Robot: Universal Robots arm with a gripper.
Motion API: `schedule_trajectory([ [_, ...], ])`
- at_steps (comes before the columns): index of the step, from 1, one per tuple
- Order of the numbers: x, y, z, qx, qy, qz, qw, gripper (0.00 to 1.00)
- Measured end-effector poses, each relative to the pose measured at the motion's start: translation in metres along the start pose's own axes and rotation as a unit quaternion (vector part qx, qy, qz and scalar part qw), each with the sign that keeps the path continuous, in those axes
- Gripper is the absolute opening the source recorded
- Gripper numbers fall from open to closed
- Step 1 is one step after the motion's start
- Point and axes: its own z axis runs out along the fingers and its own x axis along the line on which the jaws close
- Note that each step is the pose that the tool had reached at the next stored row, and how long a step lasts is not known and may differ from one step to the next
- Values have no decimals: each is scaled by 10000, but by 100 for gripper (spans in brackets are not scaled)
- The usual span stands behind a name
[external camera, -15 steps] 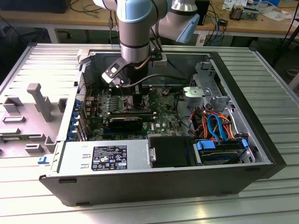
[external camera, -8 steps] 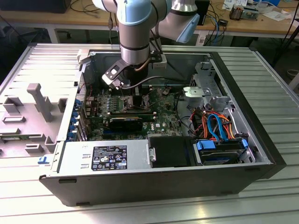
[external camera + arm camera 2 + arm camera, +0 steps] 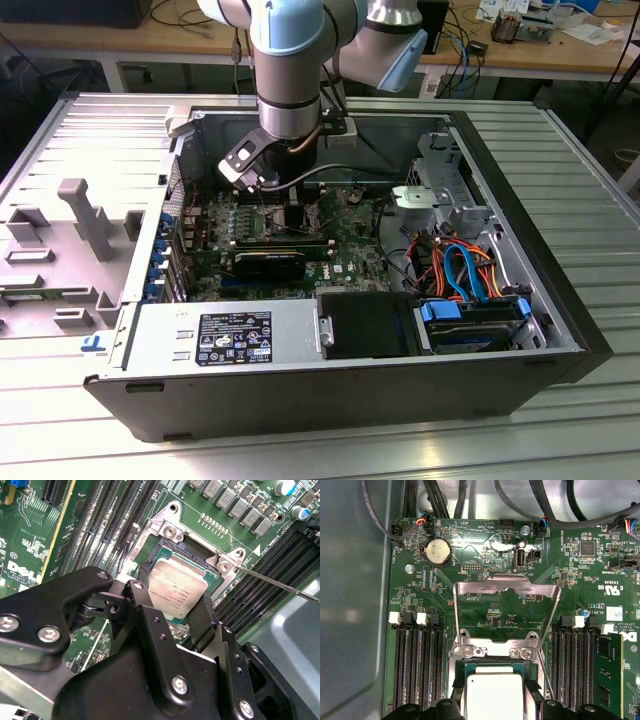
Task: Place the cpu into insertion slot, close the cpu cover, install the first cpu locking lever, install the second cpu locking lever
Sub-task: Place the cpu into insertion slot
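Note:
The cpu (image 3: 178, 587), a small silvery square chip, sits between my gripper's (image 3: 177, 597) two black fingers (image 3: 143, 592), which press on its opposite edges. It lies level within the dark frame of the insertion slot (image 3: 196, 556); whether it is fully seated I cannot tell. In the first wrist view the cpu (image 3: 494, 695) is over the insertion slot (image 3: 470, 652), with the cpu cover (image 3: 506, 587) swung up and open behind it. A thin metal locking lever (image 3: 280, 582) stands free beside the socket. In the exterior view my gripper (image 3: 290, 198) reaches down onto the green board (image 3: 345, 265).
Long black memory slots (image 3: 417, 665) flank the socket on both sides. A black graphics card (image 3: 270, 262) lies across the board. The power supply (image 3: 230, 335), a drive bay with orange and blue cables (image 3: 465, 275) and the case walls (image 3: 520, 200) surround the work area.

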Motion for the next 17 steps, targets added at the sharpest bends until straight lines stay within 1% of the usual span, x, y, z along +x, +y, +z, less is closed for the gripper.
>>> schedule_trajectory([
  [1,1,0,1,-1,2,1,10000,62],
  [2,0,0,-9,1,-2,54,10000,62],
  [3,0,2,-78,0,1,55,10000,62],
  [4,-1,4,-79,1,2,55,10000,62],
  [5,-2,16,-79,14,6,55,10000,62],
  [17,-1,15,-51,15,8,55,10000,62],
])
